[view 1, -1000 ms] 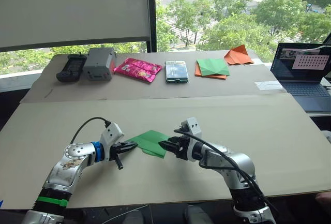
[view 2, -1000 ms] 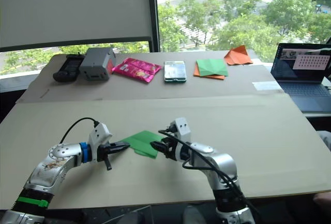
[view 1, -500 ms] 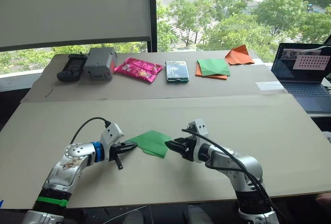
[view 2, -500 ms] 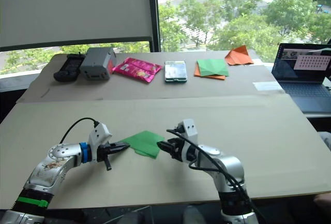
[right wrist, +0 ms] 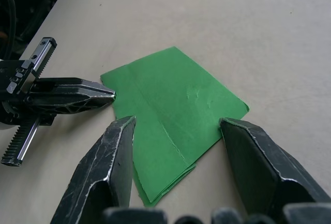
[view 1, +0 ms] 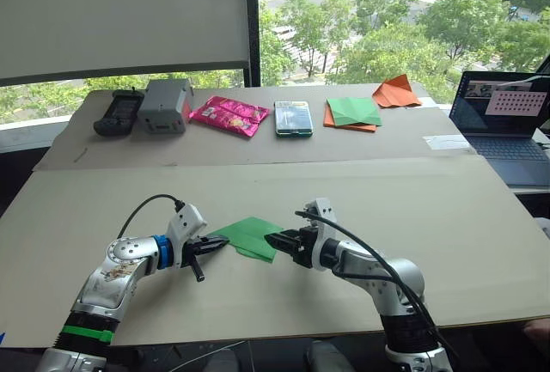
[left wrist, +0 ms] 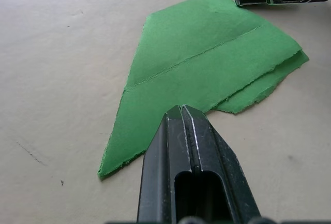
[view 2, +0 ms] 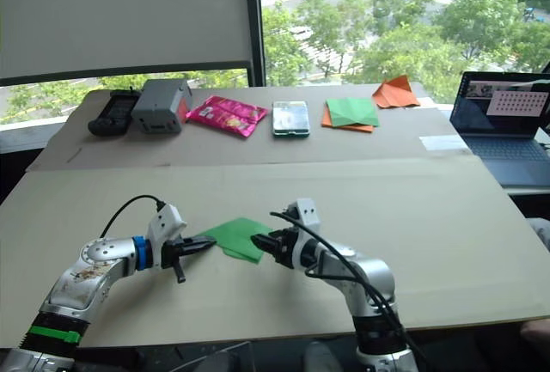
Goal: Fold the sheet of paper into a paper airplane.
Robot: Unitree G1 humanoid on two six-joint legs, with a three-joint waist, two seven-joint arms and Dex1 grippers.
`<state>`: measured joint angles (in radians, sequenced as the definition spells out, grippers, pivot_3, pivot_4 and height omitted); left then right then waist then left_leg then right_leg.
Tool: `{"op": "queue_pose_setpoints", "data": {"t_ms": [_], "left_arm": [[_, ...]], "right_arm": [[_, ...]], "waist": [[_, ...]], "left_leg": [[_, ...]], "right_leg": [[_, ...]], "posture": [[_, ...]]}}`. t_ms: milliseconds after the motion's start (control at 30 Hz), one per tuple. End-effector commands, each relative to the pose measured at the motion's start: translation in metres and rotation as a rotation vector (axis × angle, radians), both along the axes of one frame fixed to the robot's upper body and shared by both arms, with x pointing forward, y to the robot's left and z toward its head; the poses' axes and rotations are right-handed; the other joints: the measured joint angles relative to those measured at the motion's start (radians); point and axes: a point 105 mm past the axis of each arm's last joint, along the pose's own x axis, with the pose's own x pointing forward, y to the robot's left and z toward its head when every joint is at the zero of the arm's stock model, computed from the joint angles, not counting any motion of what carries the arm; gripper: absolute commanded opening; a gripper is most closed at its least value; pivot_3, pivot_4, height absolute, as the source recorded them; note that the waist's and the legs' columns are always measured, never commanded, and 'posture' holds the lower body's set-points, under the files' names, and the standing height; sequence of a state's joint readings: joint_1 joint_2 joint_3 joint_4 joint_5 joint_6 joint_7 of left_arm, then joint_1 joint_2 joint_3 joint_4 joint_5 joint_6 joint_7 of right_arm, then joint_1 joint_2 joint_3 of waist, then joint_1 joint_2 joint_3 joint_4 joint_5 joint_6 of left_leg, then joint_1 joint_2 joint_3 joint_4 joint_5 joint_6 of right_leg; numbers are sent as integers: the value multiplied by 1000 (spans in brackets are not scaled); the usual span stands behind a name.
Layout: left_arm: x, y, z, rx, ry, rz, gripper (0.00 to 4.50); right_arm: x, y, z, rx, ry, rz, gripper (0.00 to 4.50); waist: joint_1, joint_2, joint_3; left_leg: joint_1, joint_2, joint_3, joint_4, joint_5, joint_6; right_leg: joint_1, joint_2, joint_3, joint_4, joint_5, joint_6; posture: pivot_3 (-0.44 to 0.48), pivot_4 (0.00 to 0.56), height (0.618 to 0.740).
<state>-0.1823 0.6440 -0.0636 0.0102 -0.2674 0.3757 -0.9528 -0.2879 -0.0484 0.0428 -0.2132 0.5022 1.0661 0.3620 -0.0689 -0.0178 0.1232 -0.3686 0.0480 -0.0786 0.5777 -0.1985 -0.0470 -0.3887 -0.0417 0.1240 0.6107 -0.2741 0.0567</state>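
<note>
Paper (view 1: 249, 237) hemmed both sides: left gripper (view 1: 216, 245) at its left tip, right gripper (view 1: 273, 240) at right edge. Board (view 1: 447, 217) around is bare; clutter far back.

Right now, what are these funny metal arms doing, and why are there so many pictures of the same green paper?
Those are a robot's two arms, each ending in a black claw. Two pictures come from cameras on its head, looking down at the table. The other two come from small cameras on its wrists, so the paper looks very near. The sheet of paper is green, partly folded, and lies flat on the table. The left claw is shut, its tip at one edge of the paper. The right claw is open, with the other edge between its fingers. Farther back lie a pink packet, a small plastic case, more coloured paper and a laptop.
</note>
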Motion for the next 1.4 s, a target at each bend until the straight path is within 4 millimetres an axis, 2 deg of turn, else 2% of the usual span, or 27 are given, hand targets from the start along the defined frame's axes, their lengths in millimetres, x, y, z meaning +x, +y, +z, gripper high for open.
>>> {"op": "queue_pose_setpoints", "data": {"t_ms": [33,367,633,967,1067,1167,1367,1400], "left_arm": [[-1,3,3,29,-12,4,0],[-3,5,8,15,-36,9,0],[-1,4,22,6,-67,4,0],[-2,4,19,17,-59,0,0],[-2,4,19,16,-57,-2,0],[-1,4,18,16,-55,0,0],[-1,5,17,20,-52,-1,0],[-1,4,17,20,-51,-1,0]], "right_arm": [[-1,-3,0,23,63,-32,2902],[-11,-11,5,31,90,-79,2902],[-5,-10,8,52,86,-101,2902],[5,2,23,129,35,-91,2902],[5,4,18,120,45,-87,2902],[5,3,12,117,61,-89,2101],[4,3,13,125,46,-82,34],[4,3,13,128,43,-79,34]], "waist": [[0,0,0],[0,0,0],[0,2,2],[-1,1,4],[-1,1,4],[-1,1,5],[-2,0,5],[-2,0,6]], "left_leg": [[0,0,0,0,0,0],[0,0,0,-1,0,0],[0,0,0,-2,0,0],[-1,0,0,-3,0,0],[-1,0,0,-3,0,0],[-1,0,0,-3,0,0],[0,0,0,-3,0,0],[0,0,0,-3,0,0]], "right_leg": [[0,0,0,0,0,0],[0,0,0,-1,0,-1],[-1,0,0,-1,0,-1],[-2,0,0,-1,0,-1],[-2,0,0,-1,0,-1],[-2,0,0,-1,0,-1],[-1,0,0,-1,0,-1],[-1,0,0,-1,0,-1]], "posture": [[0,150,740],[0,150,740],[0,150,740],[0,150,740],[0,150,740],[0,150,740],[0,150,740],[0,150,740]]}}
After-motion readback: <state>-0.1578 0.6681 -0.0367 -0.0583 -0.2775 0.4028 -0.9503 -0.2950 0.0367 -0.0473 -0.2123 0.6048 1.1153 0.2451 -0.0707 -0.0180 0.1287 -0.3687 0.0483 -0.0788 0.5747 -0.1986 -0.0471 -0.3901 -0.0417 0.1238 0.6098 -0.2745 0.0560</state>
